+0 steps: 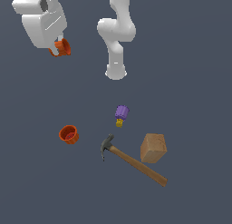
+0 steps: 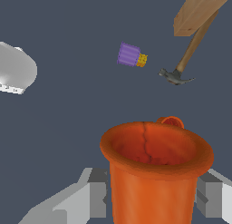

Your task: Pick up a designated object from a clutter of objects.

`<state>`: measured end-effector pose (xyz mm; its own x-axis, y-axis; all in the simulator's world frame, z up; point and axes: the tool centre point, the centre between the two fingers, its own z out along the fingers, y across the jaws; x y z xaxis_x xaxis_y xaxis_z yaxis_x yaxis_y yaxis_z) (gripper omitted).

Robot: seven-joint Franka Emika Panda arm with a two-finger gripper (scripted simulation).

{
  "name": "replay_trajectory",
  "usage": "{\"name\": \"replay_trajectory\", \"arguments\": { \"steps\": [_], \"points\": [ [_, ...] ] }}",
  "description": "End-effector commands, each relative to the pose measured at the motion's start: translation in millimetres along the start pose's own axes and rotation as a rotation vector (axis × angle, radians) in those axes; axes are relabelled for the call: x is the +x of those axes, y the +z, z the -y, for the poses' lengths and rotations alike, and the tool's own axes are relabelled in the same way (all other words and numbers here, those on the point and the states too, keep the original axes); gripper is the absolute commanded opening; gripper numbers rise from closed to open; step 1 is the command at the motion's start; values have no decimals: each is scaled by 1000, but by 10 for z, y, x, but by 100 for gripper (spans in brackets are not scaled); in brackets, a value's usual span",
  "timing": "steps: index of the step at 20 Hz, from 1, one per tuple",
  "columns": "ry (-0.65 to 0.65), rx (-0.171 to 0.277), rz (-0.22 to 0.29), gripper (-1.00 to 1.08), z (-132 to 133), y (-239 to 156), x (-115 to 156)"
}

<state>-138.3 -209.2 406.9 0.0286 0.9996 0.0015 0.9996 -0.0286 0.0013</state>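
Note:
My gripper (image 1: pixel 60 45) is high at the exterior view's upper left, well above the floor. It is shut on the tiny orange cup (image 1: pixel 62 48). In the wrist view the orange cup (image 2: pixel 154 173) fills the space between my two grey fingers (image 2: pixel 93 193), its open mouth facing toward the camera. The rest of the clutter lies on the floor below: a purple cup (image 1: pixel 121 112) with a yellow bit, a red-orange cup (image 1: pixel 69 134), a wooden-handled hammer (image 1: pixel 131 160) and a tan wooden block (image 1: pixel 153 148).
The arm's white base (image 1: pixel 116 71) stands at the back, and shows in the wrist view (image 2: pixel 16 69). The wrist view also shows the purple cup (image 2: pixel 129 54), the hammer (image 2: pixel 190 51), the block (image 2: pixel 199 10) and the red-orange cup's rim (image 2: pixel 171 122) behind the held cup.

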Motion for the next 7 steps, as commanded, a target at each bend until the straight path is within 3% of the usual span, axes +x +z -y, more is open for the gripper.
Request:
{"name": "replay_trajectory", "arguments": {
  "steps": [1,7],
  "points": [
    [0,1,1,-100,36,-96,-66],
    [0,1,1,-100,60,-179,-129]
  ]
}}
